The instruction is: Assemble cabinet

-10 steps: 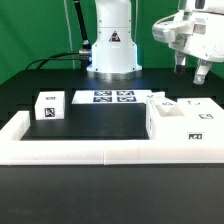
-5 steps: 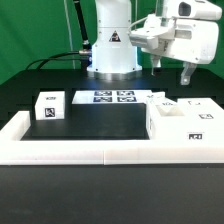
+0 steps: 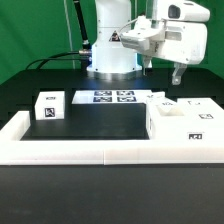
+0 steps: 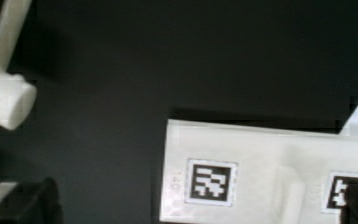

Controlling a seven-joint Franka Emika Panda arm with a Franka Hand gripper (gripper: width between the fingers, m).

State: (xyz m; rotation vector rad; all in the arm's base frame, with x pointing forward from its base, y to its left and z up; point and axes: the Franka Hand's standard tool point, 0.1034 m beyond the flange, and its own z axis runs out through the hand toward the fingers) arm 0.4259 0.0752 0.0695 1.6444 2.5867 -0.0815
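Note:
The cabinet lies in separate white tagged pieces. A small box stands at the exterior view's left. A larger box stands at the right against the rim wall, with a flat panel just behind it. My gripper hangs open and empty well above that panel, holding nothing. In the wrist view a flat white piece with two tags lies below the hand, and two dark fingers show at the edges.
The marker board lies in front of the robot base. A low white rim wall runs along the front and up both sides. The table is black, with a green backdrop behind.
The hand has swung toward the exterior view's left and turned, from beyond the right box to above the flat panel. The jaws stayed open. No piece has moved.

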